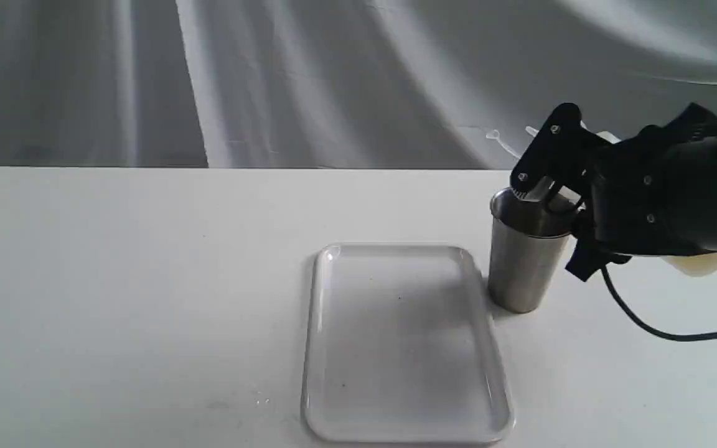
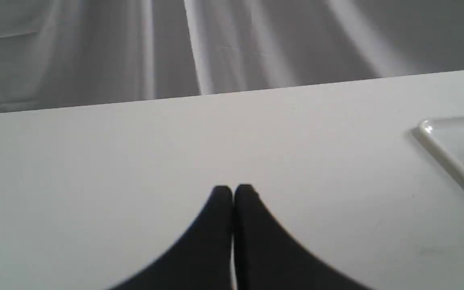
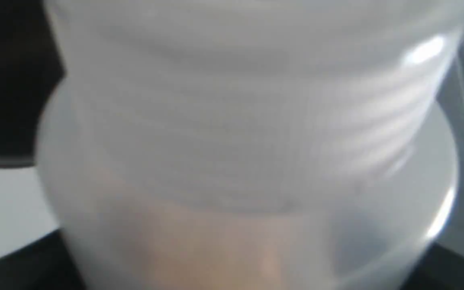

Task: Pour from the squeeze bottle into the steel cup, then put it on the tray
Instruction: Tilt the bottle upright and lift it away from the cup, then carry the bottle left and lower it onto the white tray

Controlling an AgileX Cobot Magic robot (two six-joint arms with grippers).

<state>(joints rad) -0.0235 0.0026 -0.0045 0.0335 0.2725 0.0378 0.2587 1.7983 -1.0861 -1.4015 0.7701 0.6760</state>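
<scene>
The steel cup [image 1: 523,267] stands upright on the table, just right of the white tray [image 1: 396,336]. My right gripper [image 1: 551,168] holds the squeeze bottle [image 1: 701,264], which lies tipped nearly level with its nozzle end at the cup's rim. The arm hides most of the bottle; its pale base and thin cap strap [image 1: 500,142] show. In the right wrist view the translucent bottle [image 3: 248,133] fills the picture, amber liquid low inside, black fingers [image 3: 10,80] beside it. My left gripper [image 2: 233,191] is shut and empty, well above bare table; the tray's corner [image 2: 449,161] shows near it.
A black cable [image 1: 657,330] trails from the right arm across the table to the right of the cup. A grey draped cloth [image 1: 333,81] hangs behind the table's far edge.
</scene>
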